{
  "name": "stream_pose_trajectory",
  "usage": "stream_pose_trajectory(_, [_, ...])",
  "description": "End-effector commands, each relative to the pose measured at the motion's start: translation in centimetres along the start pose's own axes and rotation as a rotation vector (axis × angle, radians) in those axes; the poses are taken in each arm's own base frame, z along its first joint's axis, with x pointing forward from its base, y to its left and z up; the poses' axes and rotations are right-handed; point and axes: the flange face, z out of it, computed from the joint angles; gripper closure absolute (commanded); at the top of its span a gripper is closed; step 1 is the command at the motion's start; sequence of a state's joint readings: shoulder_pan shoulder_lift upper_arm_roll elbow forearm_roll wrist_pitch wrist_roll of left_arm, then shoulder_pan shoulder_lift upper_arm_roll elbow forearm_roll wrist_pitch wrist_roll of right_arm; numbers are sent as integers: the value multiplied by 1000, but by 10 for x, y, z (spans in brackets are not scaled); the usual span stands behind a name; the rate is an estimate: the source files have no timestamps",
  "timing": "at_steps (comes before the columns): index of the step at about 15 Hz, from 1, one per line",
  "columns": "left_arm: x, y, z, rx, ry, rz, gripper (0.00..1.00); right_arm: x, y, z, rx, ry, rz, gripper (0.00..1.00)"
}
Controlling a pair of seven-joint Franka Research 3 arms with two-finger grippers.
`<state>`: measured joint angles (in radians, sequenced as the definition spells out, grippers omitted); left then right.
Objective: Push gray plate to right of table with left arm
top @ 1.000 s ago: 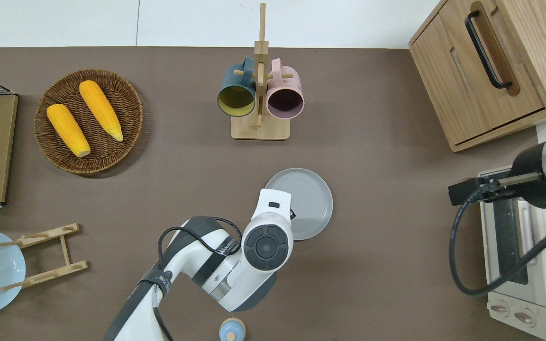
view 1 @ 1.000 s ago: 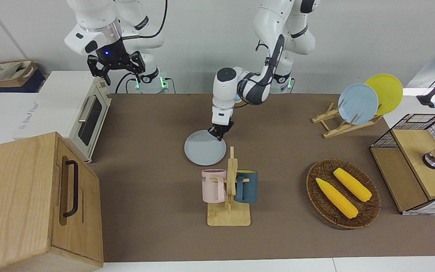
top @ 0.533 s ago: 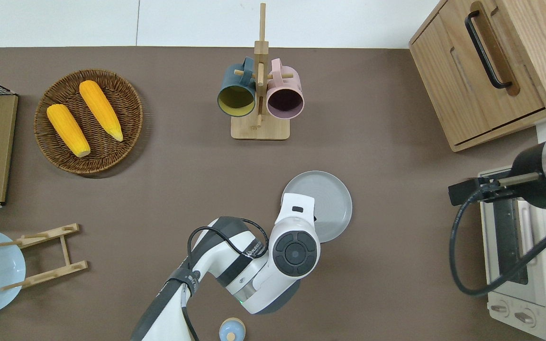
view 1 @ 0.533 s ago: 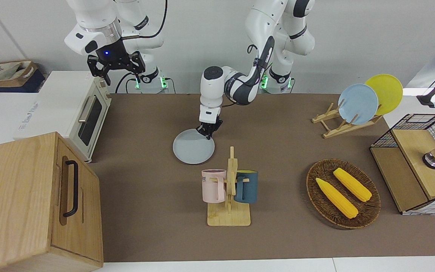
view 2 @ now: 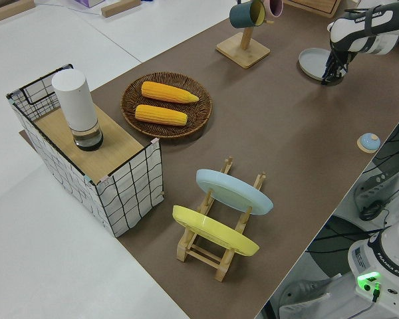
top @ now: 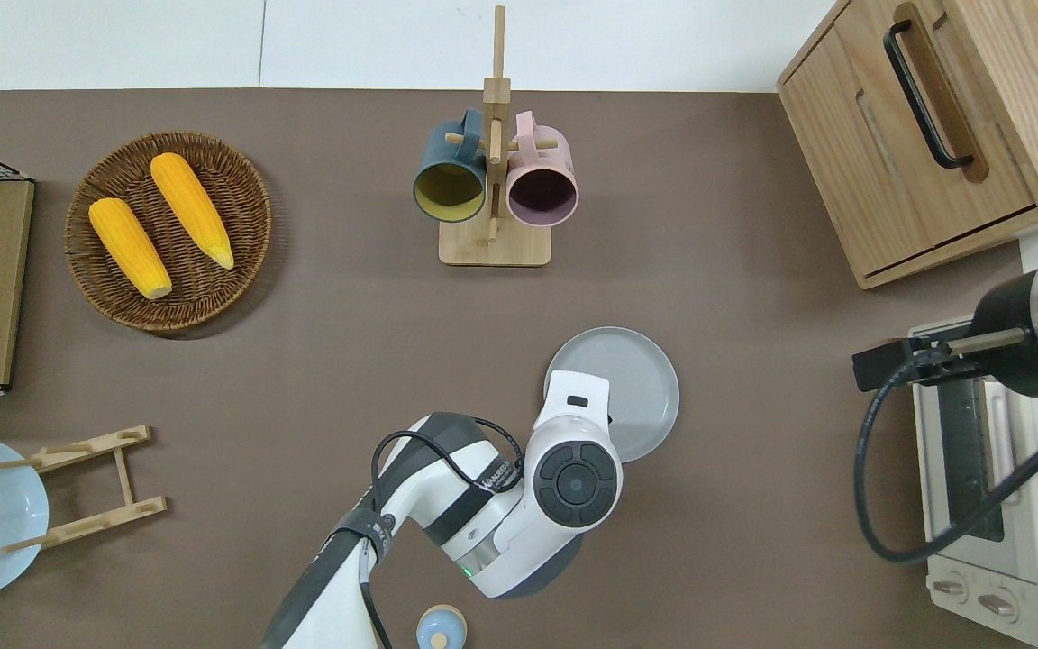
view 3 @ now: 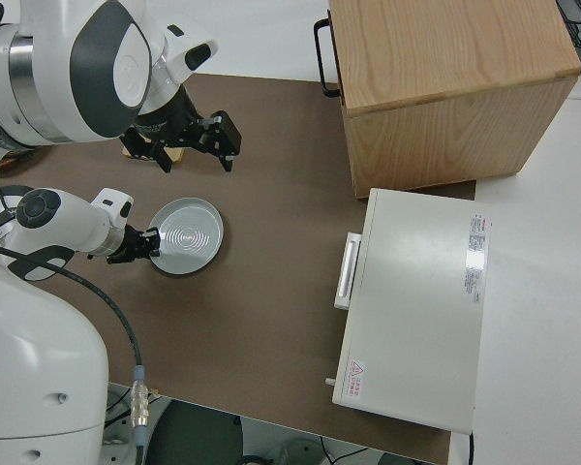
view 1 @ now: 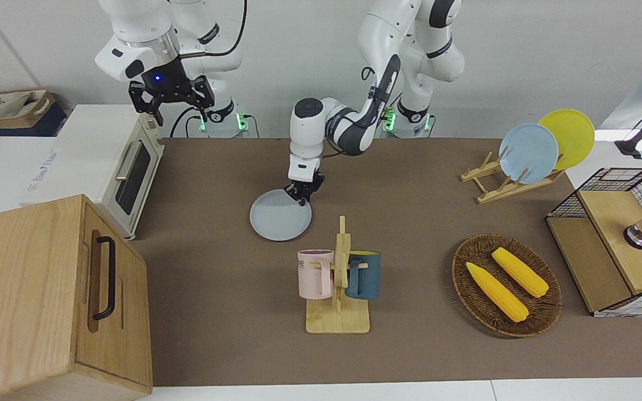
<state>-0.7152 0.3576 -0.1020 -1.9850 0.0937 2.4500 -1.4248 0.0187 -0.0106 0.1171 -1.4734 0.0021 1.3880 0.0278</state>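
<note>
Closest to the robots, by the near edge of the bench (view 1: pixel 215 289), lies a small round blue-topped knob (top: pixel 441 628). The left arm (top: pixel 483 505) reaches out from that edge. Its gripper (view 1: pixel 300 196) is set low against the plate (view 1: pixel 279 217), at the part of the rim that faces the robots and the left arm's end. That seems the sensible place for a shove toward the right arm's end. Whether its fingers are apart or closed I cannot tell; they look to be touching the rim rather than lifting it.

The plate lies flat about midway between the near and far edges, a little toward the right arm's end from the middle. It is round, shallow and pale bluish-gray, with a low rim and faint rings in its well. It looks smooth and hard, and should slide readily on the matte brown top.

Farther out stands a wooden mug stand (view 1: pixel 339 301) with a pink mug (view 1: pixel 314 273) and a dark teal mug (view 1: pixel 363 274) hung on its pegs. It is well apart from the plate's likely path.

The stretch of bench toward the toaster oven (view 1: pixel 123 167) and the wooden cabinet (view 1: pixel 48 301) is bare, but the push appears to be about done.

The right gripper (view 1: pixel 170 100) is parked, its fingers spread with nothing between them.
</note>
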Motion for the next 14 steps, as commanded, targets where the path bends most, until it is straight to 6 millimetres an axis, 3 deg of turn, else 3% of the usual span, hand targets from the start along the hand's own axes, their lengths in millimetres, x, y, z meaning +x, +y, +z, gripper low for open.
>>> stream_pose_trajectory(1, [0,9,5,56,4,2,11,-4,1,-4,9,-2,3,17])
stream_pose_trajectory(5, [10,9,-9,88,8,-13,9,-4,1,-4,9,-2,3,17])
stream_pose_trajectory(10, [27,1,-44,102,19,-12,11,-4,2,-4,9,-4,6,17])
stream_pose_trajectory(14, [70,-27,-108,140,7,61,11,-4,1,-4,9,-2,5,17])
